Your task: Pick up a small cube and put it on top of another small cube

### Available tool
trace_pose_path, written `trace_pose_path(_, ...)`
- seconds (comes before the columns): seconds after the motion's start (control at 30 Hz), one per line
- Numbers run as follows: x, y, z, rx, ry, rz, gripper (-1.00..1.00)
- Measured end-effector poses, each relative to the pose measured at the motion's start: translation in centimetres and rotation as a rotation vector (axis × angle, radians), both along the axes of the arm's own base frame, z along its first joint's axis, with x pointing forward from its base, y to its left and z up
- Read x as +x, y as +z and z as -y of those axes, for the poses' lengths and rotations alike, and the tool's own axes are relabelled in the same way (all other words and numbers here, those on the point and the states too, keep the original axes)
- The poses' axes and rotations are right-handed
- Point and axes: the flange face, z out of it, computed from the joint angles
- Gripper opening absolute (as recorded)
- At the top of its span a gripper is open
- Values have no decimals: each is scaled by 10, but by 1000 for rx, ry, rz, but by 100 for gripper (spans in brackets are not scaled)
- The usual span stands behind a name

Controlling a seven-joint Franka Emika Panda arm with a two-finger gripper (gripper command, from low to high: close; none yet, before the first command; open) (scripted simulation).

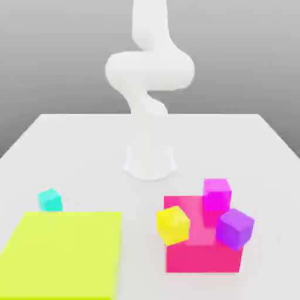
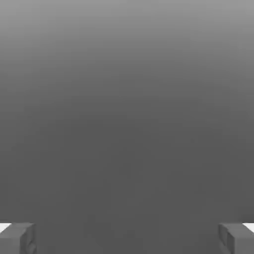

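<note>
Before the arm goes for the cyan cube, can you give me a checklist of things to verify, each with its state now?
1. Tool open: ok, the fingers stand wide apart in the hand view.
2. Tool empty: ok, nothing sits between the fingers.
3. Cyan cube free to grasp: ok, it sits alone on the table.
4. Nothing stacked on it: ok.
5. Target cube chosen: cannot tell; the yellow cube, purple cube and magenta cube crowd the pink block.
6. Tool above the cyan cube: not yet.
</note>
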Motion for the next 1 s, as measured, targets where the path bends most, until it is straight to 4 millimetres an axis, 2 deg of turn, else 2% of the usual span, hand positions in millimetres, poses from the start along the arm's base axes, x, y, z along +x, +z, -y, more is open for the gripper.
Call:
trace_pose_path(0.1, 22, -49, 34, 92, -191, -62, 0)
trace_pose_path(0.23, 36, -113, 82, 209, -442, -131, 0)
trace_pose_path(0.33, 36, -162, 118, 294, -635, -174, 0)
trace_pose_path(0.47, 23, -227, 164, 406, -897, -223, 0)
trace_pose_path(0.6, -4, -291, 203, 514, -1165, -261, 0)
trace_pose_path(0.73, -42, -352, 232, 619, -1439, -291, 0)
trace_pose_path(0.87, -87, -408, 250, 719, -1716, -312, 0)
trace_pose_path(1.0, -141, -458, 259, 818, -2009, -322, 0)
